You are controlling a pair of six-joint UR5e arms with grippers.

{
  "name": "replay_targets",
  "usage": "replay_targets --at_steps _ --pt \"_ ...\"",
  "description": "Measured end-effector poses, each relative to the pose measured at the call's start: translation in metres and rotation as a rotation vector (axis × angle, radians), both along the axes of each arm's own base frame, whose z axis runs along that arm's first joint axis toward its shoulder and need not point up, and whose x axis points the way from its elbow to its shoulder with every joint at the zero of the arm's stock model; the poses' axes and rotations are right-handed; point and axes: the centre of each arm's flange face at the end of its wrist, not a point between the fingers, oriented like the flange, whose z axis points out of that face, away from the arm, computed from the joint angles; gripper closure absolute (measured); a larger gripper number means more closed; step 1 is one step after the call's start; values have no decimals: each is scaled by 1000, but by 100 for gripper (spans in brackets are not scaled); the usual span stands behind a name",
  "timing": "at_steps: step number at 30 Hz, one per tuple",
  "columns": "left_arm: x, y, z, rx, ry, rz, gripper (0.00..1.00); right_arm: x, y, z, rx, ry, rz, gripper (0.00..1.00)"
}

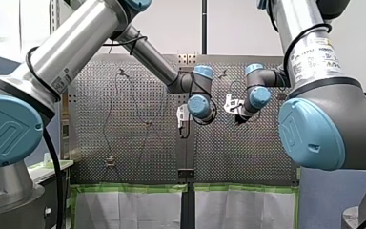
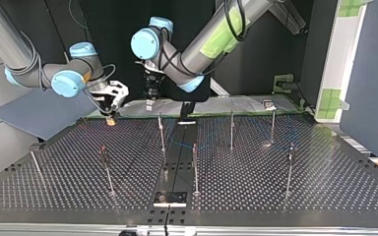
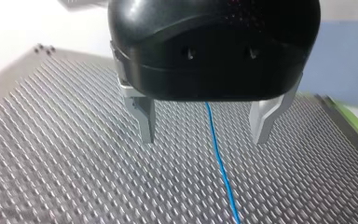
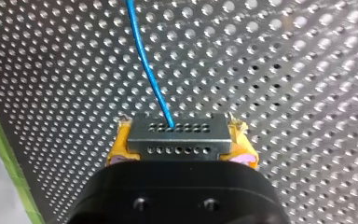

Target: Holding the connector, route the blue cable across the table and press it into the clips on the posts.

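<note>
In the right wrist view my right gripper point(image 4: 181, 149) is shut on a grey connector point(image 4: 177, 135), its yellow pads point(image 4: 121, 147) pressing both ends. The blue cable point(image 4: 147, 60) leaves the connector's face and runs ahead over the perforated table. In the top view this gripper point(image 2: 110, 118) hangs low over the table's far edge at the left. My left gripper point(image 3: 205, 137) is open, its metal fingers point(image 3: 145, 120) astride the blue cable point(image 3: 221, 168) lying on the table, not touching it. It hovers near the far middle point(image 2: 150, 101). Both grippers point(image 1: 185, 125) point(image 1: 238, 118) show in the front view.
Several thin upright posts point(image 2: 161, 132) point(image 2: 195, 167) point(image 2: 289, 169) stand spread over the perforated table point(image 2: 325, 182). A dark seam strip with a small plate point(image 2: 171, 197) runs down the table's middle. Green-taped edging point(image 1: 133, 188) borders the table.
</note>
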Motion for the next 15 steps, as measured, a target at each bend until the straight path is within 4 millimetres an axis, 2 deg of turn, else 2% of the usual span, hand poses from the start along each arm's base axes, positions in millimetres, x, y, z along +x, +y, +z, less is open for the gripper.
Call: replay_targets --at_steps 4,8,15 --pt "5 -4 6 -60 -19 -3 0 -3 1 15 -19 -8 2 100" --pt "16 -3 8 -100 -23 6 0 -7 0 21 -25 -16 4 100" --pt "30 -8 -7 -108 13 7 0 -12 -2 25 -30 -26 8 100"
